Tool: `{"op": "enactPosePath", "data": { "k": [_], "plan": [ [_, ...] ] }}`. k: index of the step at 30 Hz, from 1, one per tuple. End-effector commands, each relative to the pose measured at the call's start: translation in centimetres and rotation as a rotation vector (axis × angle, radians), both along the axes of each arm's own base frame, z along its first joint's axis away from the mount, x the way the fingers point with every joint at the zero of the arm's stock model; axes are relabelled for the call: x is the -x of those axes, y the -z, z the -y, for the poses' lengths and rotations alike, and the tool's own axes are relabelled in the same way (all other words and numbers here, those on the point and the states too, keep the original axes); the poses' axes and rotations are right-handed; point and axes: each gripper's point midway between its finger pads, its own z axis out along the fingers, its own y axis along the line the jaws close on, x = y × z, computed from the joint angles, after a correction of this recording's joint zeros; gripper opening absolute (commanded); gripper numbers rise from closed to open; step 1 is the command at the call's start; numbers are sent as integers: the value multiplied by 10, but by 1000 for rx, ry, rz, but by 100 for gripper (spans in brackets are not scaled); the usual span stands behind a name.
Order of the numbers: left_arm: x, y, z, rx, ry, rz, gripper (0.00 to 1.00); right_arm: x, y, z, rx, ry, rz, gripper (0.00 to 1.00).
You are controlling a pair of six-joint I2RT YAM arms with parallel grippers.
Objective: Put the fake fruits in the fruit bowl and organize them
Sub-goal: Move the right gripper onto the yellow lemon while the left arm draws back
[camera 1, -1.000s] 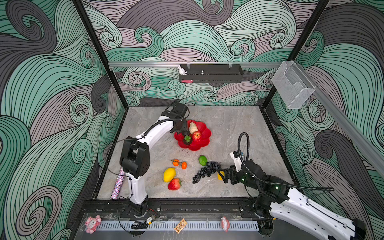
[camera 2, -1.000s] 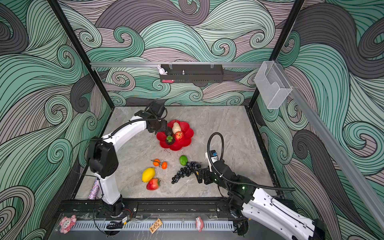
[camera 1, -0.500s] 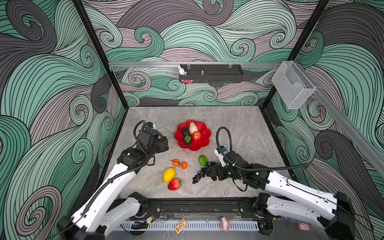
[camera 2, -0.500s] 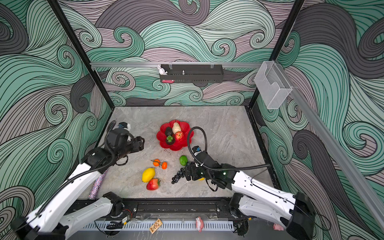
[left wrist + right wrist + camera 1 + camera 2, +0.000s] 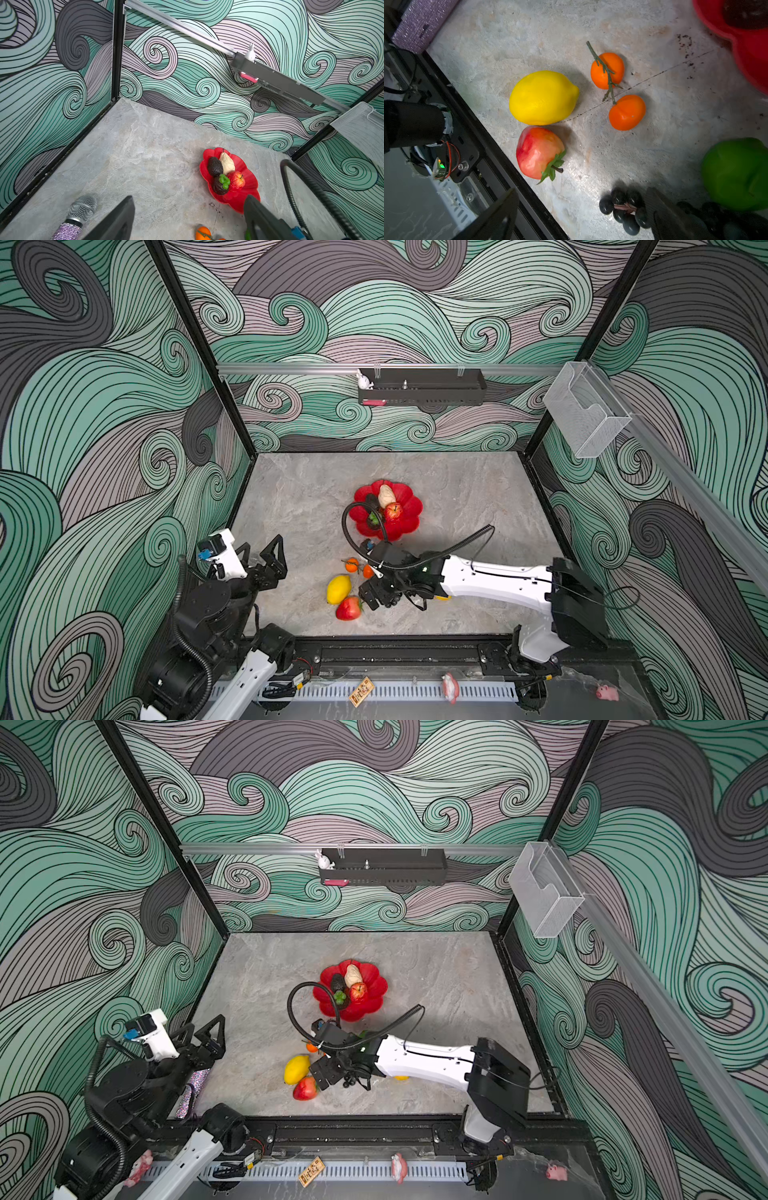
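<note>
Bowl (image 5: 409,524), mid-tabletop (image 5: 457,489), holds pear (image 5: 385,494) and apple (image 5: 393,512). Left gripper (image 5: 261,551) has withdrawn from it to the left edge, fingers spread, empty. Right gripper (image 5: 581,209) has swung across to the loose fruit, fingers released, with the grapes (image 5: 623,207) just beside one finger. Lemon (image 5: 338,588) and oranges (image 5: 352,565) remain outside. Lemon or red fruit judged next.

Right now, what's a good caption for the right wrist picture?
Open right hand by a lemon, two oranges and black grapes.
</note>
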Motion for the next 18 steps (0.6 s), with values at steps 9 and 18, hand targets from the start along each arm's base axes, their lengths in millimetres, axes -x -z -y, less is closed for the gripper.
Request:
{"op": "enactPosePath", "data": {
  "k": [9,18],
  "plan": [
    [21,12,-22,-25,-71,16,90,2,19,-28,185,-184,100,99],
    [22,14,-22,-20,-67,17,92,-15,30,-48,246,-134,128,99]
  ]
}}
